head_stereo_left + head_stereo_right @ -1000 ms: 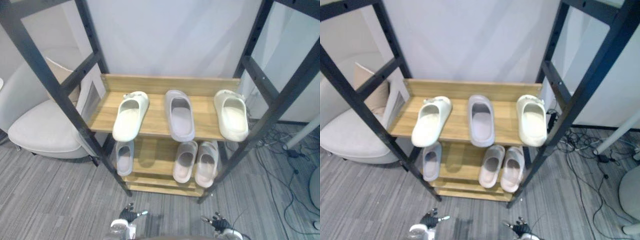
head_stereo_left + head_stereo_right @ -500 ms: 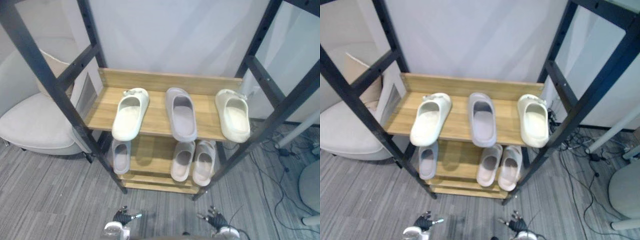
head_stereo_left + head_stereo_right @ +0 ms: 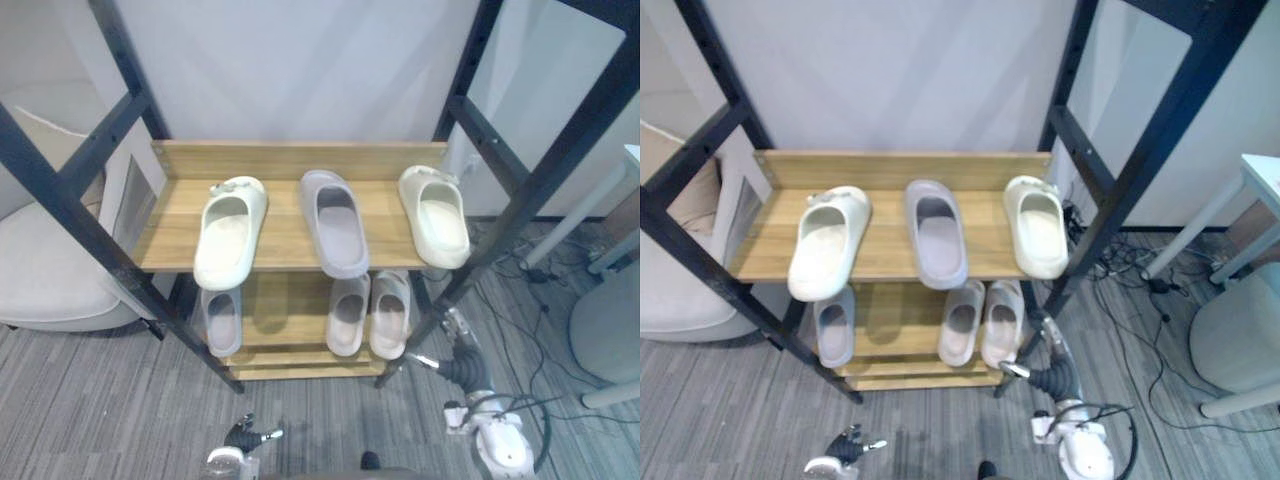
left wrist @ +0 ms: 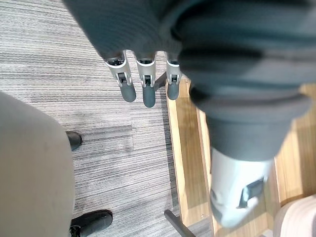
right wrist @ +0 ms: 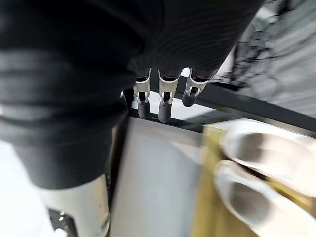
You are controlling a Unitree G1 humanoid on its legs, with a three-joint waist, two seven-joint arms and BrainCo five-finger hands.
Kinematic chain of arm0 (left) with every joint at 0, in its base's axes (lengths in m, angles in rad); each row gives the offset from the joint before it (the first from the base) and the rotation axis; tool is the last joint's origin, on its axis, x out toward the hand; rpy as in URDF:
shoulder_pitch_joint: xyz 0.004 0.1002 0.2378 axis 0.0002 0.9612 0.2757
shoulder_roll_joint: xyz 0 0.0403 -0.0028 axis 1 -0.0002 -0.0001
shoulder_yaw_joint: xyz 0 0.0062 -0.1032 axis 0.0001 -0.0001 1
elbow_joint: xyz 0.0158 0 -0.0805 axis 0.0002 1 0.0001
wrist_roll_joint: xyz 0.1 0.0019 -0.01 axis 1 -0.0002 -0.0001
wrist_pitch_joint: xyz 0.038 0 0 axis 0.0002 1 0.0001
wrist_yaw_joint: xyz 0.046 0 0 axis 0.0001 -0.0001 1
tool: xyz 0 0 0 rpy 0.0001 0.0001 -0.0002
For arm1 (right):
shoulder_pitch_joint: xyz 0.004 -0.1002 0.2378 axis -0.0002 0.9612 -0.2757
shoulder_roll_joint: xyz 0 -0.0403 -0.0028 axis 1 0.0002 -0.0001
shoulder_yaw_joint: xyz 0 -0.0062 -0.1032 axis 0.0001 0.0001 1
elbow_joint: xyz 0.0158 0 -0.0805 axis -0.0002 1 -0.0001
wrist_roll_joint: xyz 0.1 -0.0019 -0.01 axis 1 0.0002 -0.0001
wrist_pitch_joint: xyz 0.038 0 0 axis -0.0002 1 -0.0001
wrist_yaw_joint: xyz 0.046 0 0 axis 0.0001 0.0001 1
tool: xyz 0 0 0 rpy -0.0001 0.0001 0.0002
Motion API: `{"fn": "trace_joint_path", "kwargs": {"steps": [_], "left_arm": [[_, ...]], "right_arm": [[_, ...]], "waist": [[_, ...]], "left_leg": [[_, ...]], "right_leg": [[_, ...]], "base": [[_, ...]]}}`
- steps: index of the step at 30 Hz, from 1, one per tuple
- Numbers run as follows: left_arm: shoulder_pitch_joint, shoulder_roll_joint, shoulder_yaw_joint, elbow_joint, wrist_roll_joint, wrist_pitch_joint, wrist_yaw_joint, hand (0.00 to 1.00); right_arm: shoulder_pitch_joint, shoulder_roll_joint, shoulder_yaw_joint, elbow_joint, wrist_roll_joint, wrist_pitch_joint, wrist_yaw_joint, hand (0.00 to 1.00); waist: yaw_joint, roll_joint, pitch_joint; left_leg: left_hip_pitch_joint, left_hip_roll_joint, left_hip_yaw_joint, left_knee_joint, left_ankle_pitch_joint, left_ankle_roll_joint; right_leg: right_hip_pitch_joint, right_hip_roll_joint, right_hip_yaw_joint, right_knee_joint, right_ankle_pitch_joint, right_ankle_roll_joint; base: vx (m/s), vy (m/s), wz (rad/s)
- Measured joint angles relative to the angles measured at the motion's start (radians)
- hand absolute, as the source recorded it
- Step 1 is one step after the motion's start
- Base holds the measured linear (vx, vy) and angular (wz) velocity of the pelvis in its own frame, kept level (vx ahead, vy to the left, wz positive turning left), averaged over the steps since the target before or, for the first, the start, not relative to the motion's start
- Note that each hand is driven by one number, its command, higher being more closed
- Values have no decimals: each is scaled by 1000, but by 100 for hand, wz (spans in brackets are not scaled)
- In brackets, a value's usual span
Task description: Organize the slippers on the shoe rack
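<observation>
Grey carpet [image 3: 110, 400] up front: your left hand [image 3: 243, 436] hangs low and your right hand [image 3: 458, 352] hovers beside the shoe rack [image 3: 300, 158], fingers straight, both empty. Three slippers [image 3: 347, 313] line its lower shelf [image 3: 272, 312], three more the upper shelf [image 3: 283, 232].

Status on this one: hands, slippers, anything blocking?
Left hand open, low, empty. Right hand open, empty, by front right leg of shoe rack. Six slippers shelved, three per shelf. No obstruction seen.
</observation>
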Motion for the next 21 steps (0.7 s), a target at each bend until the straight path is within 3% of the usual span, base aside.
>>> {"fn": "trace_joint_path", "kwargs": {"steps": [8, 21], "left_arm": [[0, 5, -36, -8, 8, -1, -3, 0], [12, 8, -30, -29, 20, -2, -19, 0]], "right_arm": [[-26, -39, 26, -130, 1, -26, 16, 0], [-347, -141, 39, -135, 55, -34, -17, 0]], "waist": [[0, 0, 0], [2, -9, -3]], "left_leg": [[-2, 2, 1, 1, 0, -1], [-19, -25, -46, 6, 13, 21]], "right_leg": [[-9, 2, 6, 11, 2, 0], [-14, -30, -32, 55, -16, 15]], "base": [[-42, -21, -2], [-31, -4, 10]]}}
